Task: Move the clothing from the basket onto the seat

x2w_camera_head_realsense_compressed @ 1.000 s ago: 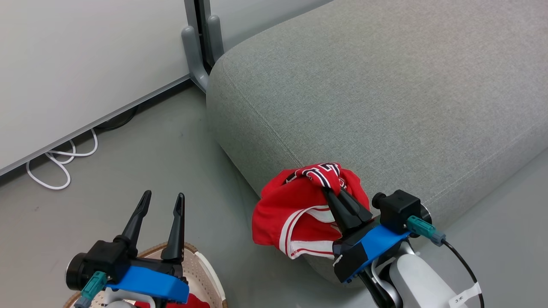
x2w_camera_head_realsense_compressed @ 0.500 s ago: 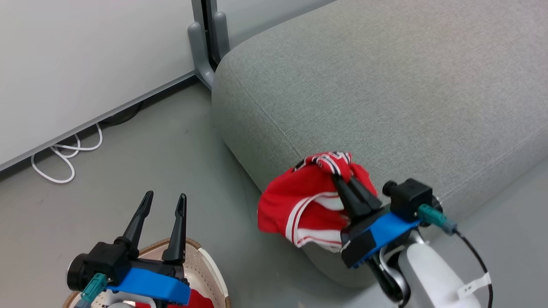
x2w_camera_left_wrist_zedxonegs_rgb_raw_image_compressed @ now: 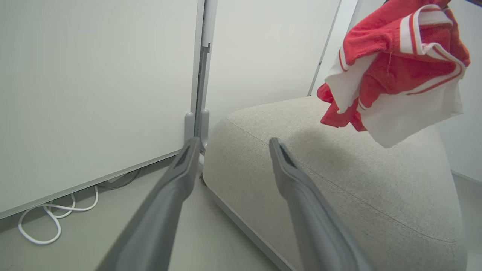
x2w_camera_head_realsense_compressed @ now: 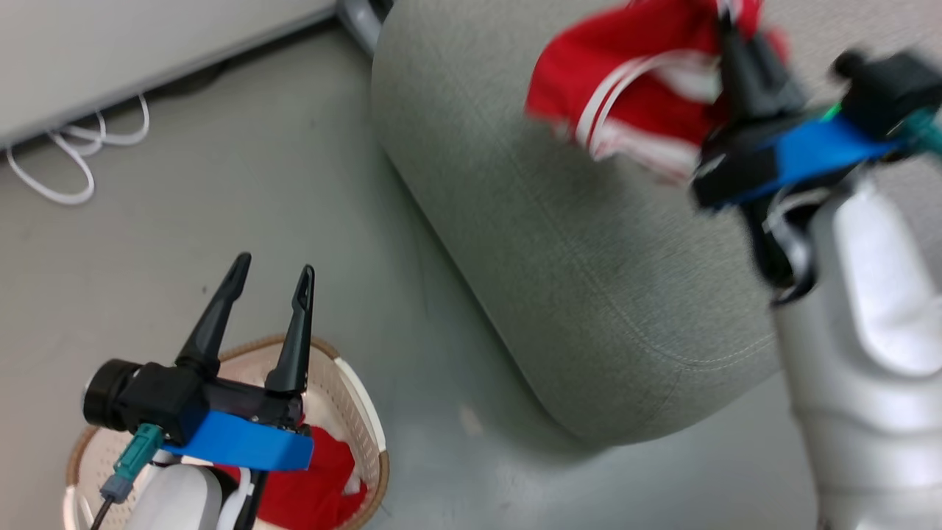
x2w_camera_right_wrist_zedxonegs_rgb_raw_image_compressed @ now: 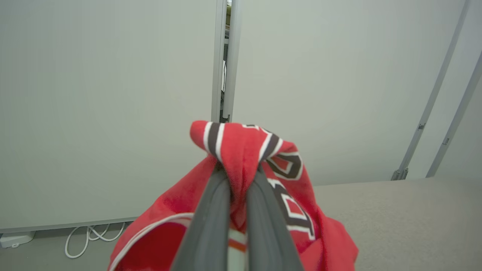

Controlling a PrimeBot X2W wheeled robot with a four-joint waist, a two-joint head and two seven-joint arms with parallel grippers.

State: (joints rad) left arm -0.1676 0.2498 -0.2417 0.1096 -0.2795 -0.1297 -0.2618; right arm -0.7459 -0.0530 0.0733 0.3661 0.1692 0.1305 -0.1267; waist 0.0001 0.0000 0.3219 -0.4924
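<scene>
Left fingers (x2w_camera_head_realsense_compressed: 213,324): spread wide, empty; basket (x2w_camera_head_realsense_compressed: 368,430) beneath them holds plain red garment (x2w_camera_head_realsense_compressed: 313,478) | Right fingers (x2w_camera_right_wrist_zedxonegs_rgb_raw_image_compressed: 211,222): pinched on jersey (x2w_camera_right_wrist_zedxonegs_rgb_raw_image_compressed: 241,145), judged soft and light, drooping below them above seat (x2w_camera_head_realsense_compressed: 589,258); best gripped at a gathered fold.

Left gripper (x2w_camera_left_wrist_zedxonegs_rgb_raw_image_compressed: 234,142): two long grey fingers apart, empty. Red fabric jersey with white-striped trim (x2w_camera_left_wrist_zedxonegs_rgb_raw_image_compressed: 395,71) hangs over large grey fabric sofa cushion (x2w_camera_left_wrist_zedxonegs_rgb_raw_image_compressed: 339,188).
</scene>
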